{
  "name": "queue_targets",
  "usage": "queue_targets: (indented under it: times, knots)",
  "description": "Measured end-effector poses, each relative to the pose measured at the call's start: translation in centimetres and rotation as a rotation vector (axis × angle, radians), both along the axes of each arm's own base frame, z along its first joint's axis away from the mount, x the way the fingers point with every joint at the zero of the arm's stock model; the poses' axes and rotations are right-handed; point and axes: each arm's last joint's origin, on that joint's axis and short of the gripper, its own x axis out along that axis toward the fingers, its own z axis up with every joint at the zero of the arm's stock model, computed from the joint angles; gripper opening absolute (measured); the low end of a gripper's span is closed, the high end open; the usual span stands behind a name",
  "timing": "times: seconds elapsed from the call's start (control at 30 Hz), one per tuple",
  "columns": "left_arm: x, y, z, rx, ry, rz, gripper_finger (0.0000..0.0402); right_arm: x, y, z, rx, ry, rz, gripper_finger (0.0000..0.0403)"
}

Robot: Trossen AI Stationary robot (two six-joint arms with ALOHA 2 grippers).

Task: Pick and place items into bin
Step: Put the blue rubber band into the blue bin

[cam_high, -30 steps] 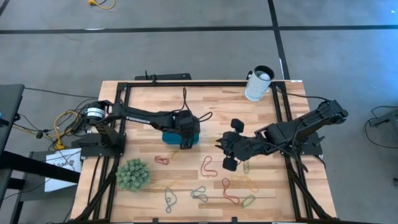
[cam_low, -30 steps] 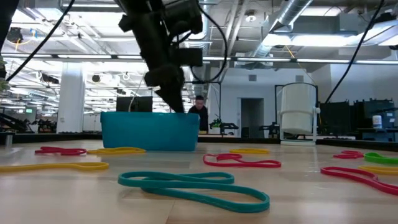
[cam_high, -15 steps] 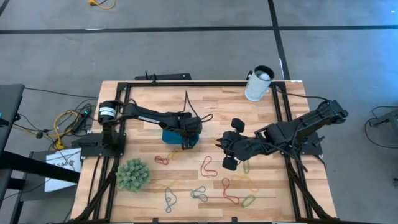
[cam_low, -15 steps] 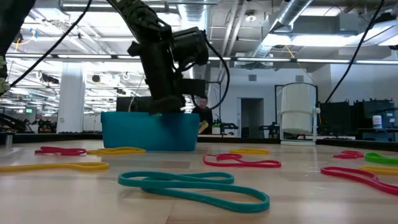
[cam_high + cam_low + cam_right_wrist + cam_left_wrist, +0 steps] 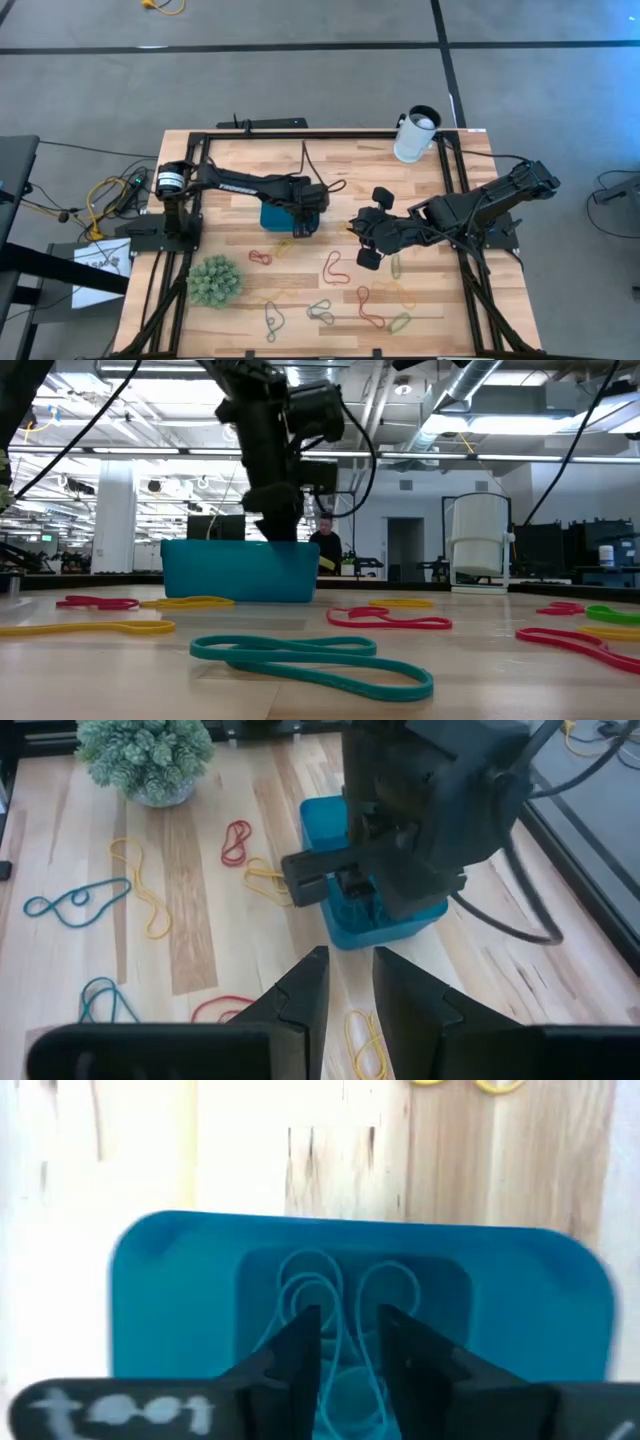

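pale wood table (image 5: 230, 160), scattered loops (image 5: 334, 268), teal bin (image 5: 240, 570), grey floor (image 5: 300, 70)

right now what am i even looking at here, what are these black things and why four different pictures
Two black robot arms work at a wooden table. One picture looks straight down, one looks level across the tabletop, and two come from cameras on the arms' wrists. The left claw hangs open over a teal bin with a bluish band lying inside. The right claw waits open mid-table, holding nothing. Coloured rubber bands, like a red one, lie scattered, beside a green spiky ball and a white cup.
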Motion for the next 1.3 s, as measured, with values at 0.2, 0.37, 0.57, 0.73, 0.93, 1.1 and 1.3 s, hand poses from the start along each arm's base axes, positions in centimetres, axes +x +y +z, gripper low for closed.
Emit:
queue_targets:
  times: [0.2, 0.37, 0.57, 0.73, 0.93, 1.1, 1.3]
  knots:
    - [-0.3, -0.1, 4.8, 0.012, 0.083, 0.018, 0.0105, -0.2, -0.1, -0.2, -0.013, 0.033, 0.0, 0.0076]
    - [-1.7, -1.2, 11.5, 0.052, -0.004, -0.003, 0.0105, -1.0, -0.7, -0.4, -0.017, 0.097, -0.036, 0.0076]
    - [-6.0, -3.4, 17.9, 0.151, -0.181, 0.011, 0.0105, -2.6, -1.4, -0.5, -0.029, 0.195, -0.093, 0.0076]
    - [-9.1, -6.1, 19.7, 0.095, -0.322, -0.004, 0.0105, -3.1, -0.9, -1.1, -0.043, 0.186, -0.091, 0.0076]
    - [-11.1, -10.7, 15.6, 0.03, -0.347, -0.136, 0.0105, -3.4, 1.5, -5.9, 0.043, 0.184, 0.068, 0.0076]
    - [-11.8, -14.3, 11.5, -0.063, -0.404, -0.166, 0.0105, -3.0, 2.7, -8.7, 0.193, 0.101, 0.229, 0.0076]
    - [-12.5, -18.9, 9.6, -0.255, -0.558, -0.26, 0.0105, -1.9, 3.1, -8.9, 0.273, -0.078, 0.364, 0.0076]
